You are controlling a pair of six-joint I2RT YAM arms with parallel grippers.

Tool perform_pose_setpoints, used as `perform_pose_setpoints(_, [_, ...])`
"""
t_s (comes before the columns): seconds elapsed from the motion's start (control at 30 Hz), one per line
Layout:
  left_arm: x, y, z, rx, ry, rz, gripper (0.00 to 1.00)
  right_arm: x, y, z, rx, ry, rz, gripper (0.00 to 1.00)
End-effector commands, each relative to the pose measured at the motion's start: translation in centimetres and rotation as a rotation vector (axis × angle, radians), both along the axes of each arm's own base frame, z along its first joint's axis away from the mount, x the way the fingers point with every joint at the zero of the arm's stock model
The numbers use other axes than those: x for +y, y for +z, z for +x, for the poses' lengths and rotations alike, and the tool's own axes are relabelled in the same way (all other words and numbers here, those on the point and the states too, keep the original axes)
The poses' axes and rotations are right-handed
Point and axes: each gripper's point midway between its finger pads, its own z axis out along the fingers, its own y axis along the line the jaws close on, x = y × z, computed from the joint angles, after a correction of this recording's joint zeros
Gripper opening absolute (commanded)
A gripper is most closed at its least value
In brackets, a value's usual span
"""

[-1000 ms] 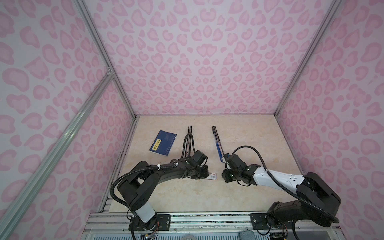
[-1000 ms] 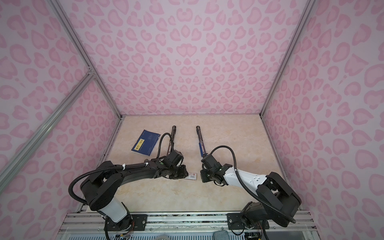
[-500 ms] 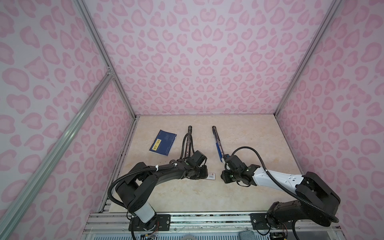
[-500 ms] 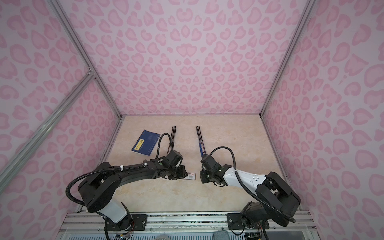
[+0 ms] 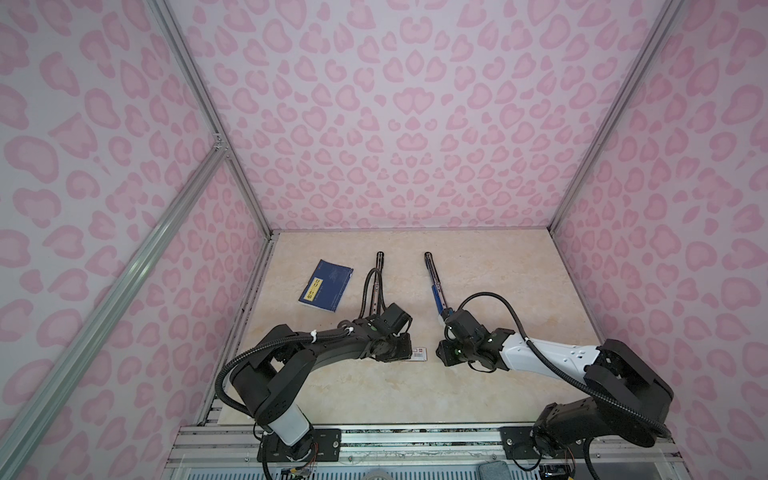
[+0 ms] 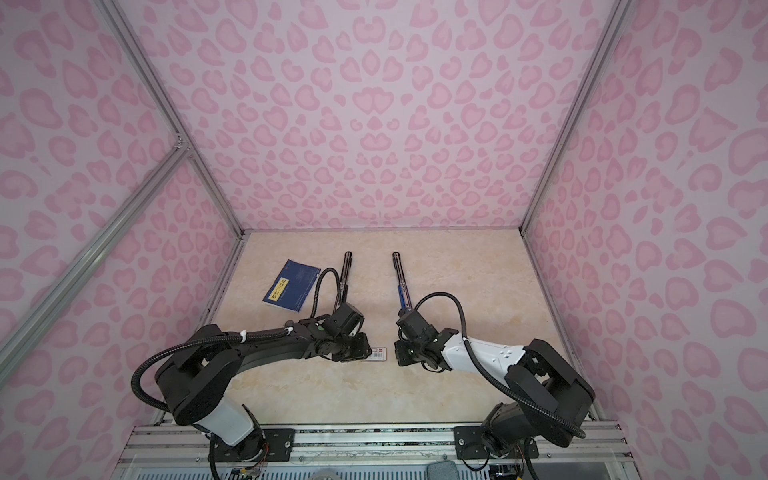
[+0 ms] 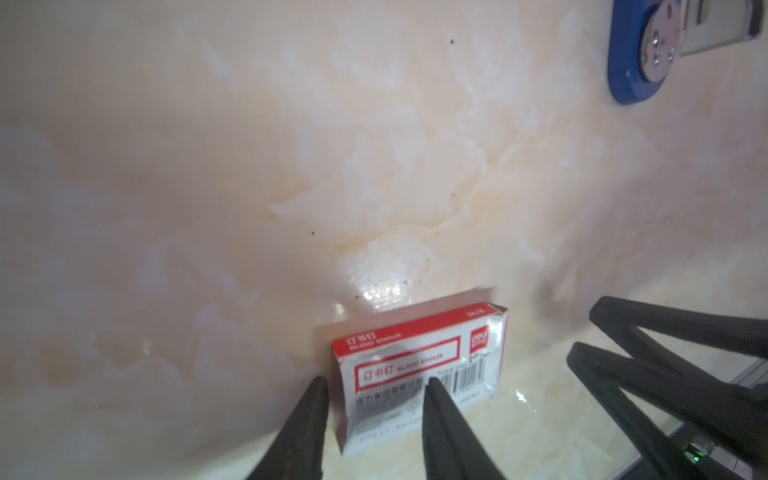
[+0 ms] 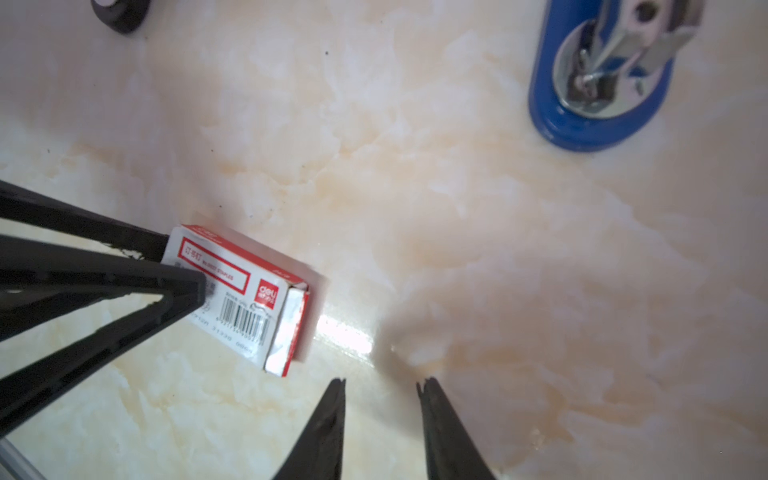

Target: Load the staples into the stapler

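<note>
Black arms (image 5: 328, 353), white segments (image 5: 552, 361) (ribbed black cables (image 5: 489, 294))

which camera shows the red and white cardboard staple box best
The right wrist view: the red-and-white cardboard staple box lies close and sharp, printed top and end flap visible. The left wrist view shows it blurrier, partly behind the left hand. In both top views only a small end peeks out beside that hand.

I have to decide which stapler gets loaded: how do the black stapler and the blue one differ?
Colour: the black stapler is dark all over, while the blue stapler has a blue base with bare shiny metal on it.
Pose: the black stapler runs almost straight toward the near edge, while the blue stapler slants rightward as it comes nearer.
Shared: both lie stretched out long on the table, side by side.
</note>
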Motion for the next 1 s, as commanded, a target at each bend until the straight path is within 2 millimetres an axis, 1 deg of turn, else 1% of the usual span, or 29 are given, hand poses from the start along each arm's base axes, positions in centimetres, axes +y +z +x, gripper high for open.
perform_pose_setpoints(0.0, [0.6, -0.1, 0.1, -0.005, 0.011, 0.021, 0.38, 0.5, 0.1, 0.1, -0.001, 0.002, 0.016, 0.34])
perform_pose_setpoints(0.1, [0.7, -0.1, 0.2, -0.007, 0.016, 0.021, 0.29, 1.2, 0.3, 0.1, 0.003, 0.013, 0.05, 0.34])
perform_pose_setpoints(0.2, [0.8, -0.3, 0.1, -0.006, 0.015, 0.022, 0.21, 1.9, 0.4, 0.2, 0.006, 0.019, 0.077, 0.37])
perform_pose_setpoints(0.27, [0.8, -0.4, 0.0, -0.001, 0.012, 0.021, 0.15, 2.2, 0.4, 0.4, 0.007, 0.023, 0.088, 0.37])
perform_pose_setpoints(0.4, [0.5, -0.4, -0.1, 0.005, 0.007, 0.005, 0.1, 2.7, 0.0, 0.5, 0.017, 0.03, 0.092, 0.37])
perform_pose_setpoints(0.7, [0.3, -0.3, -0.2, 0.011, 0.006, -0.005, 0.03, 3.0, -1.0, 0.7, 0.035, 0.037, 0.08, 0.37])
perform_pose_setpoints(0.8, [0.3, -0.1, -0.1, 0.009, 0.008, -0.006, 0.03, 2.3, -1.9, 0.6, 0.042, 0.026, 0.029, 0.35])
perform_pose_setpoints(0.97, [0.5, -0.1, -0.2, 0.008, 0.01, -0.003, 0.03, -0.4, -3.3, 0.2, 0.047, 0.009, -0.108, 0.33])
